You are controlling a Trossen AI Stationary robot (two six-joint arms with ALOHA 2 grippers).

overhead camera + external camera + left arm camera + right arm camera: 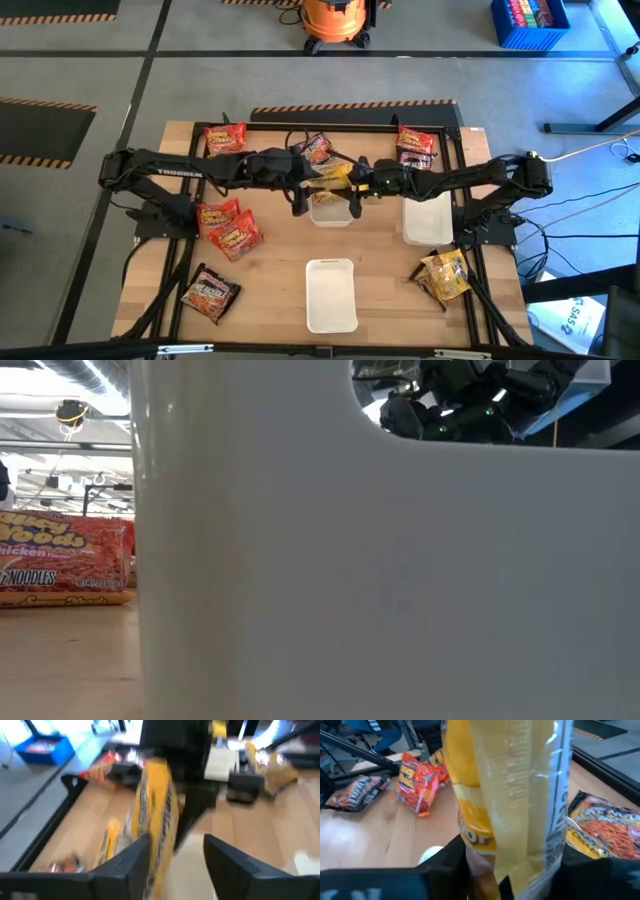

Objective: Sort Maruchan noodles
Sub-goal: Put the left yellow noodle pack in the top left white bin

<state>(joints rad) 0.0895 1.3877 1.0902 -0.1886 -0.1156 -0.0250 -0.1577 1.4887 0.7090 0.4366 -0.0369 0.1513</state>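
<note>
High view: both arms are meeting mid-table over a white tray (331, 213), a yellow noodle packet (331, 177) hanging between the left gripper (303, 185) and right gripper (362, 183); left wrist view: its fingers (131, 862) are spreading apart, packet (159, 820) just beyond them; right wrist view: its fingers (451, 857) are clamping the yellow packet (512, 795)

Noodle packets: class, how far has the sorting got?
Done: a yellow packet shows in the middle white tray, nothing in the other two. In hand: the right claw grips a yellow packet above the middle tray, the left claw open beside it. Left: red packets, maroon packet and others on the table.
</note>
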